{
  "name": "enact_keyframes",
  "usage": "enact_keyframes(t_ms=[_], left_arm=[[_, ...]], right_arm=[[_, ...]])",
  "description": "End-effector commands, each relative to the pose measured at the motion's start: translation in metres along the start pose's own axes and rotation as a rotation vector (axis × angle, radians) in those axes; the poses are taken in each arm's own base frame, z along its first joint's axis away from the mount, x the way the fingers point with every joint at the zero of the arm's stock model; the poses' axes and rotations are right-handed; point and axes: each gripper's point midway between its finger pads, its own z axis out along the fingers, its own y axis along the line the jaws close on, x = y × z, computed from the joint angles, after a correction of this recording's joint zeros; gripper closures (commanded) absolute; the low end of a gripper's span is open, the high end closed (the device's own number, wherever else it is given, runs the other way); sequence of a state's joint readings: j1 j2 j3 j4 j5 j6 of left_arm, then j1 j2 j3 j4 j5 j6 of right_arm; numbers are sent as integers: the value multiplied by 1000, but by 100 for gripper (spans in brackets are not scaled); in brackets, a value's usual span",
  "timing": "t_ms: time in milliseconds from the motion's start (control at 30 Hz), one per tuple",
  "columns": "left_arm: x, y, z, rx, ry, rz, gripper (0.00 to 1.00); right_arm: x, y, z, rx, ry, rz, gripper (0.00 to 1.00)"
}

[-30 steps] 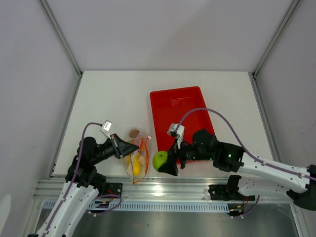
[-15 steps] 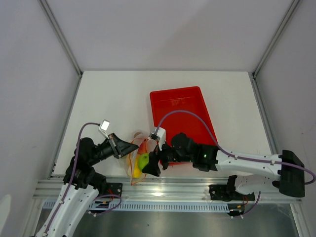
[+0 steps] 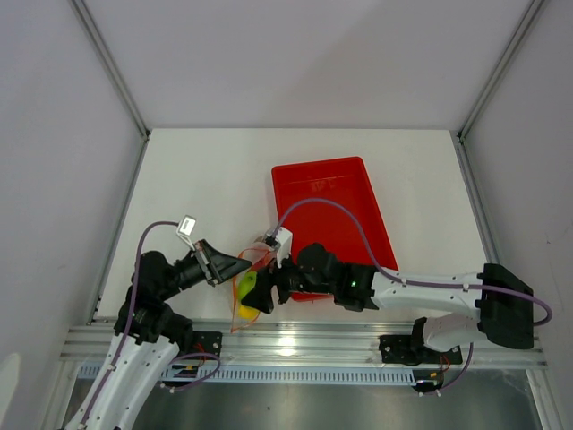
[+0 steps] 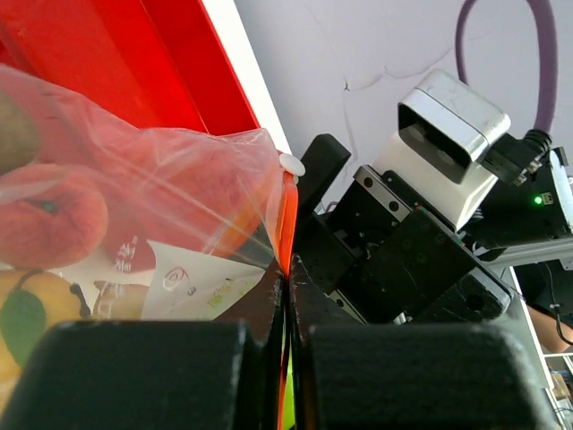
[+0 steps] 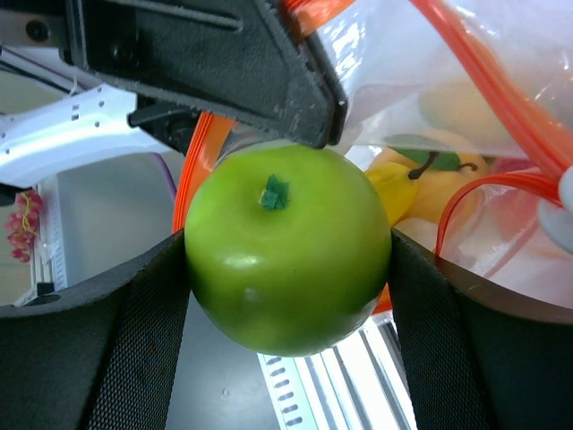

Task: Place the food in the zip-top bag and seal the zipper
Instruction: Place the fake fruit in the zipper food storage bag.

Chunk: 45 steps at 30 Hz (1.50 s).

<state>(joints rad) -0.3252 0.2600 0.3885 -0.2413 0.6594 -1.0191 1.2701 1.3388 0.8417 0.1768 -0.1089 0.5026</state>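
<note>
Beside red tray [image 3: 333,193], bag [image 4: 134,188] (left hand [image 3: 243,265] on rim)

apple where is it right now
In the right wrist view the apple is held in the right gripper at the bag mouth; from above it is near the table front edge, just left of the tray.

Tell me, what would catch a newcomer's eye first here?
The bright green apple stands out, clamped between the black fingers of the right gripper at the mouth of the clear zip-top bag. The left gripper pinches the bag at its orange-red zipper, and other toy fruit shows inside. Behind them lies a big red tray.
</note>
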Motion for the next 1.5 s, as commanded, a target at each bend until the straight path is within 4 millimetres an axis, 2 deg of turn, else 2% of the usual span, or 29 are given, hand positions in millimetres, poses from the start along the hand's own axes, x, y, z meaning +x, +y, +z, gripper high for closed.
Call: enact_keyframes(t_ms=[0, 33, 67, 133, 167, 267, 333, 467, 533, 600, 767, 1133, 1267, 1300, 1467], left_arm=[[-1, -20, -3, 79, 4, 16, 99], [0, -19, -3, 78, 6, 15, 100], [0, -20, -3, 79, 5, 14, 100], [0, -21, -4, 83, 3, 17, 99], [0, -22, -4, 84, 3, 18, 99], [-1, -24, -5, 86, -1, 23, 99], [-1, -24, -5, 85, 0, 22, 100], [-1, -24, -5, 87, 1, 21, 99], [-2, -27, -6, 92, 0, 24, 100], [-2, -26, -5, 88, -2, 21, 99], [-2, -25, -5, 86, -1, 21, 99], [-2, -20, -2, 74, 1, 14, 99], [-3, -21, -3, 75, -1, 16, 99], [-3, -21, -3, 76, -2, 17, 99], [-2, -21, -3, 77, 0, 16, 100]], right_arm=[[-24, 3, 10, 11, -114, 27, 82], [-25, 5, 12, 15, -120, 25, 78], [-24, 3, 13, 31, -117, 21, 69], [-26, -6, 18, 91, -124, 20, 60], [-22, -10, 20, 113, -108, 20, 52], [-15, -16, 25, 143, -90, 17, 39], [-14, -18, 25, 158, -90, 14, 33], [-13, -24, 25, 190, -94, 3, 30], [-12, -25, 25, 202, -95, -5, 24], [-12, -26, 24, 220, -98, -16, 8], [-12, -25, 19, 236, -91, -45, 0], [-26, -1, -21, 210, -118, -63, 1], [-33, -8, -33, 257, -152, -67, 1], [-27, -16, -37, 292, -127, -80, 2], [-39, -29, -43, 340, -158, -85, 11]])
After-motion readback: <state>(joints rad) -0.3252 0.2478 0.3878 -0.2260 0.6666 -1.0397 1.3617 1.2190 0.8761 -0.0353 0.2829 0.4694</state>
